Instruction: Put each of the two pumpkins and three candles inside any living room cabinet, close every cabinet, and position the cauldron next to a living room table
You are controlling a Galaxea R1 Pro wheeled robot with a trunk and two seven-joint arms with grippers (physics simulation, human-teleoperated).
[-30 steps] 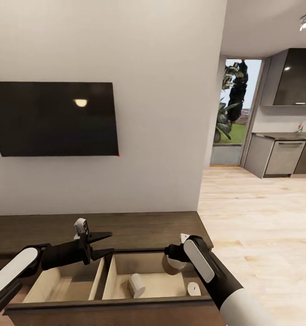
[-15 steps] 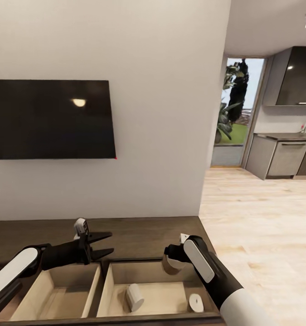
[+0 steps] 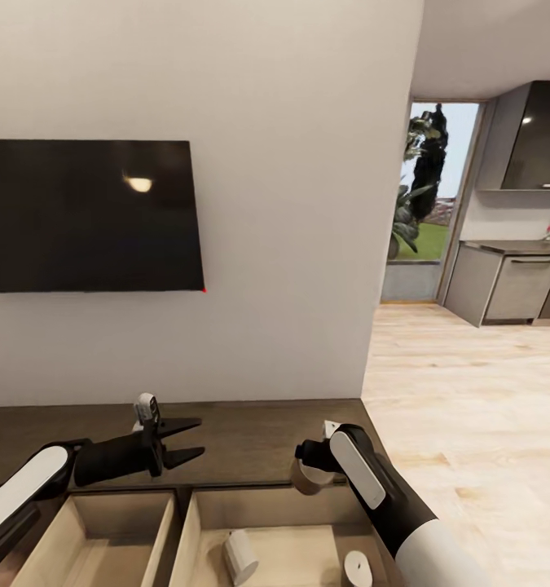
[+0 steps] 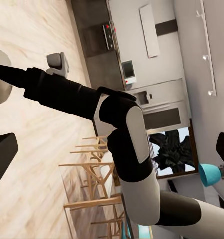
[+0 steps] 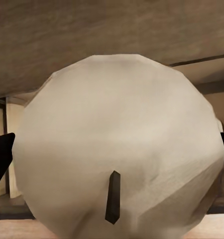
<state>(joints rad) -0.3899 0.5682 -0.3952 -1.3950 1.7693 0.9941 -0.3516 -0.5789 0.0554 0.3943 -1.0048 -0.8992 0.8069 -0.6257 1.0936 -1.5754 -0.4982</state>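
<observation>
A pale wall point(image 3: 291, 204) carries a dark wall-mounted television point(image 3: 87, 216) (no brand or writing readable on it), and to the right a light wood floor point(image 3: 470, 391) runs toward a grey kitchen. Below the wall lies the flat top of the dark-brown cabinet point(image 3: 250, 424), its drawer pulled open toward the robot and split into two pale compartments. Compared with a second ago the whole head view has shifted, so the television sits further left and less of the drawer shows; the things themselves have not moved. The left tool point(image 3: 191, 440) hovers over the cabinet top with its fingers spread and nothing between them. In the right compartment one candle point(image 3: 240, 556) lies tipped on its side, and a second candle point(image 3: 356, 567) stands near the right wall, well apart from it. The right tool point(image 3: 307, 477) grips a third candle point(image 5: 119, 159) above that compartment's back edge. The cabinet ends just right of this arm, with bare floor beyond.
</observation>
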